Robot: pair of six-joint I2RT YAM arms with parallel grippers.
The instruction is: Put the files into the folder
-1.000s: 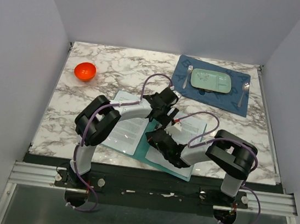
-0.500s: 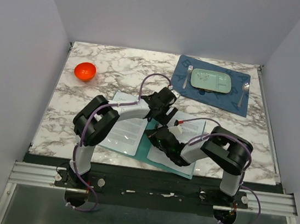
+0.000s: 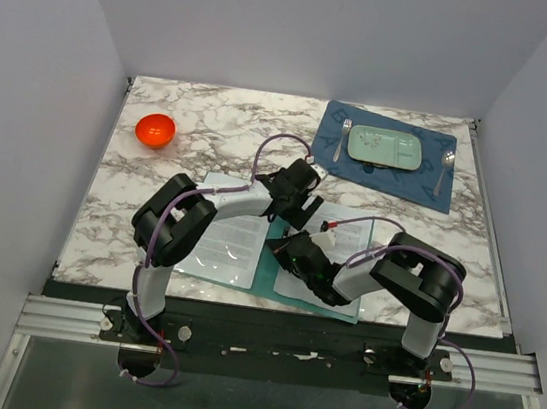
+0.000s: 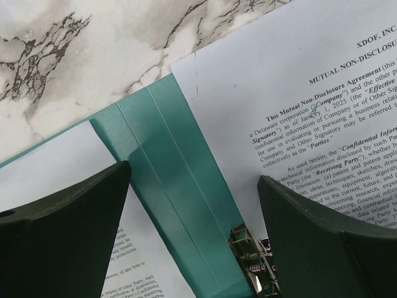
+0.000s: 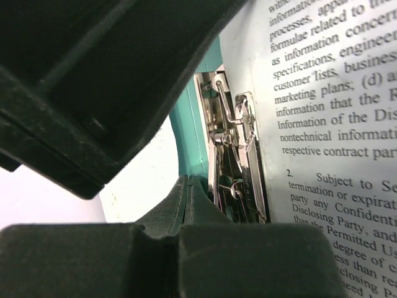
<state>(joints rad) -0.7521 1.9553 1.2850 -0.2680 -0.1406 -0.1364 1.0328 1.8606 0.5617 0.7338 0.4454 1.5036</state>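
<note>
Evidently at the fastening step: the right gripper (image 5: 186, 189), fingers clenched on nothing, sits right at the metal clip (image 5: 239, 161) on the folder (image 3: 269, 277) spine. The left gripper (image 4: 192, 198), fingers spread wide, hovers just beyond the clip. The files (image 4: 298, 93) lie on the open leaves either side of it. The next move likely calls for lifting the clip and tucking the sheet edges beneath.

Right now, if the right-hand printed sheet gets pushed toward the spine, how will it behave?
Probably floppy: the sheet is thin paper lying flat, so it would likely buckle rather than move stiffly. It likely slides easily on the smooth folder. Its inner edge sits at the metal clip, so it may snag there.
</note>
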